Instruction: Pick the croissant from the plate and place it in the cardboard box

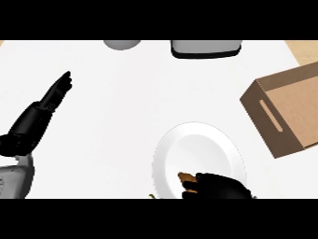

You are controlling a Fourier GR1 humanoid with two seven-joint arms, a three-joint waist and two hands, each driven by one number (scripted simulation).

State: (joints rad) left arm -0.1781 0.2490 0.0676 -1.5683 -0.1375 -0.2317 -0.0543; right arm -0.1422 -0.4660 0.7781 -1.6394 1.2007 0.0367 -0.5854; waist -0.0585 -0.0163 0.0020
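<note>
A: Little of the croissant (186,180) shows, just a brown end poking out left of the right hand (220,186), down at the near rim of the plate (203,140).

B: Hand state?

A: Right hand's fingers are curled round the croissant, hiding most of it. Whether it's lifted off the plate or not, can't tell.

B: Risks from here?

A: Judging only: w/ so little visible, the hold may sit toward one end, so the free end could swing or slip out during the carry. Also the cardboard box (295,109) sits tilted at the counter's right edge, well apart from the plate, w/ its near wall in the path; a low carry could clip that wall.

B: Which way does it point?

A: Visible tip points toward the counter's left-far side. Long axis prob. runs roughly left-right under the fingers, but that's a guess, too much is hidden.

B: Other hand?

A: Left hand (54,95) rests toward the counter's left edge, fingers straight, holding nothing. A grey bowl (122,44) and a dark tray (207,48) sit at the far edge.
</note>
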